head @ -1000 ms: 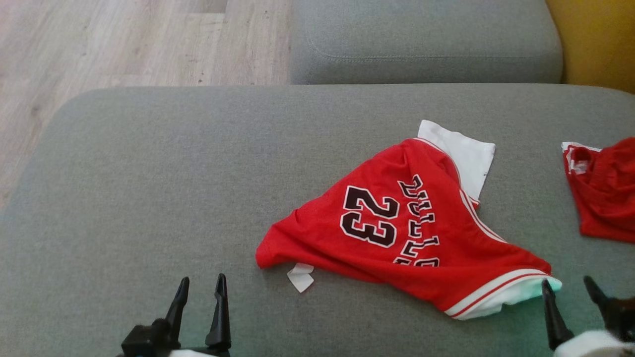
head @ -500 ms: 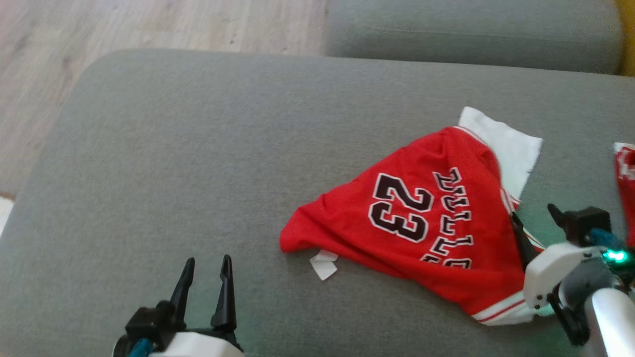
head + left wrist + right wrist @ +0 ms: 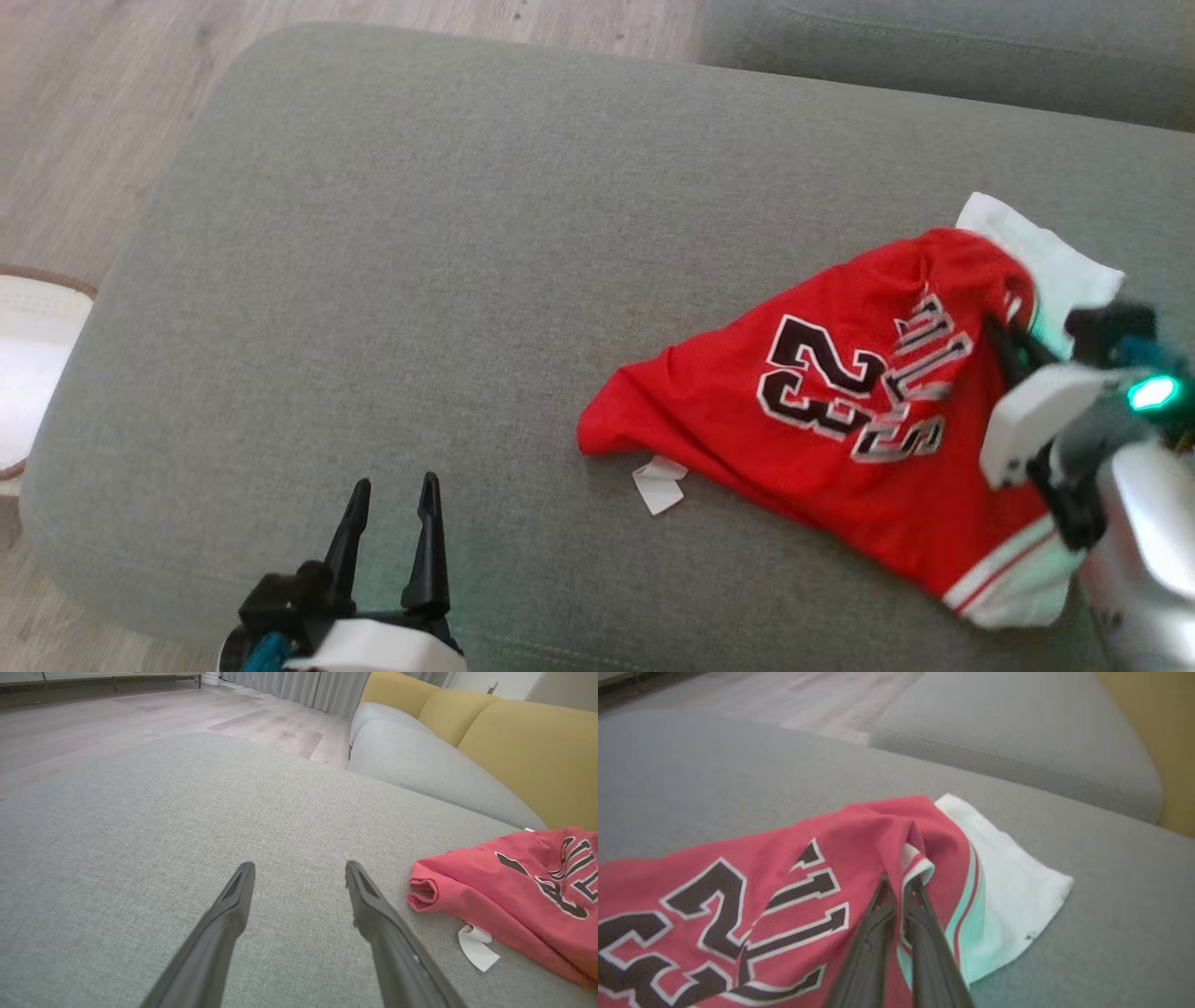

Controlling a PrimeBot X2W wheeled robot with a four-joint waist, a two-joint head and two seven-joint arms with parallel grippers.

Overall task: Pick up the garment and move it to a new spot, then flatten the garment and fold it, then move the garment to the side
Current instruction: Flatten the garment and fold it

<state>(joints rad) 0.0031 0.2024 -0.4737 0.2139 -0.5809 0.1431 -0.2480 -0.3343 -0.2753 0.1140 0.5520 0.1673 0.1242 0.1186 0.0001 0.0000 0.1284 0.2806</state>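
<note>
Pinching a raised fold of striped trim, the right gripper (image 3: 900, 884) is pressing its two dark fingers together on the garment (image 3: 784, 868), and the red cloth is puckering up around the tips in the right wrist view. In the head view its white wrist housing is hanging over the garment's right side with a green light glowing on it. The left gripper (image 3: 397, 483) is hovering low at the near edge with its fingers spread apart and nothing between them, pointing across bare grey fabric; in the left wrist view it (image 3: 299, 865) is sitting to the left of the cloth and not touching it. The garment, a red jersey with the number 23 and black-and-white lettering, is lying crumpled on the right half of the grey cushion (image 3: 420, 233), tapering to a rolled corner on its left. A small white tag (image 3: 659, 483) is sticking out from under that corner and resting on the cushion. A white panel (image 3: 1055, 257) is showing past the far edge of the red cloth. Beyond the cushion, a grey sofa seat (image 3: 934, 56) is running along the top, yellow backrests (image 3: 514, 737) are rising behind it, and pale wooden floor (image 3: 93, 93) is stretching away to the left.
</note>
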